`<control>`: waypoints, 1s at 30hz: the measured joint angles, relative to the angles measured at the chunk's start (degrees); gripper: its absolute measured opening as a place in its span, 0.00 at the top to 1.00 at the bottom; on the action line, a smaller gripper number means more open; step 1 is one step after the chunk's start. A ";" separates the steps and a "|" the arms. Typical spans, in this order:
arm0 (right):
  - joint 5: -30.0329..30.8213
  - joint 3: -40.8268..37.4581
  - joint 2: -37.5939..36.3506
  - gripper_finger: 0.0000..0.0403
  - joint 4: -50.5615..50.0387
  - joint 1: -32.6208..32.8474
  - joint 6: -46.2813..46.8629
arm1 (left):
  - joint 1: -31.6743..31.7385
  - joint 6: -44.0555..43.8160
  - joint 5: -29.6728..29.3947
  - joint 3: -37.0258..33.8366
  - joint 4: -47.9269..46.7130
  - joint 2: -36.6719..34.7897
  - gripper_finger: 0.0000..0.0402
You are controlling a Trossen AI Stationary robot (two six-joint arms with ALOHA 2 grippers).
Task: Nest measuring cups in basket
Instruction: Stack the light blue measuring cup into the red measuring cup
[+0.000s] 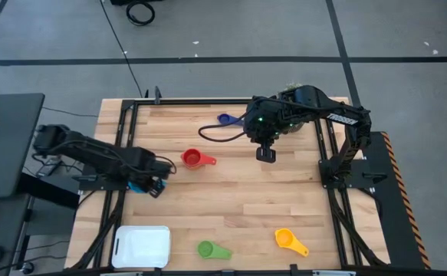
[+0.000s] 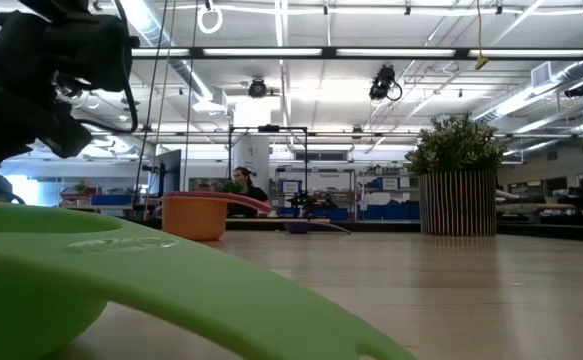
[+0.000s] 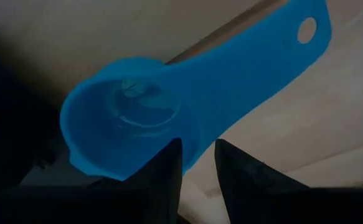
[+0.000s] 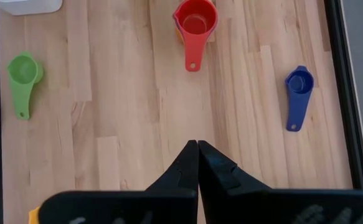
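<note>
My left gripper [image 1: 156, 186] stands at the table's left edge, part open around the wall of the bright blue measuring cup [image 3: 125, 130], which shows as a blue spot [image 1: 136, 186] under the gripper in the high view. The red cup [image 1: 196, 159] sits nested in the orange cup [image 2: 196, 215] left of the table's middle. Lying apart on the wood are the navy cup [image 1: 225, 119] at the far side, the green cup [image 1: 211, 250] and the yellow cup [image 1: 290, 240] near the front. The white basket [image 1: 141, 245] lies at the near left corner. My right gripper [image 1: 266, 154] hangs shut and empty, high over the table's middle. My left gripper is around the blue cup's bowl wall [image 3: 190, 146] beside the root of the handle, one finger [image 3: 169, 174] inside the bowl and one [image 3: 234, 171] outside. The fingers come steeply from above. The handle [image 3: 274, 56] sticks out away from them. Whether the cup's bottom touches the table, I cannot tell.
A round slatted plant pot [image 2: 458, 200] stands at the table's far right, behind my right arm. Black frame rails [image 1: 127, 138] run along the table's left and right sides. Bare wood lies between the cups in the middle of the table [image 1: 246, 199].
</note>
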 joint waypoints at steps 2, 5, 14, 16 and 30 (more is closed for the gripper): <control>0.00 0.00 0.00 0.99 0.00 0.00 0.00 | 0.00 0.03 -0.64 0.00 0.31 1.01 0.74; 0.00 0.00 0.00 0.99 0.02 0.00 0.00 | 0.02 0.05 -1.97 0.00 0.31 2.49 0.74; 0.00 0.00 0.00 0.99 0.00 0.00 0.00 | 0.00 0.17 -3.59 0.00 2.09 7.08 0.75; 0.00 0.00 0.00 0.99 0.00 0.00 0.00 | 0.02 0.47 -3.59 0.00 2.58 8.21 0.78; 0.00 0.00 0.00 0.99 0.00 0.00 -0.41 | 0.39 8.02 3.29 2.09 4.08 10.43 0.97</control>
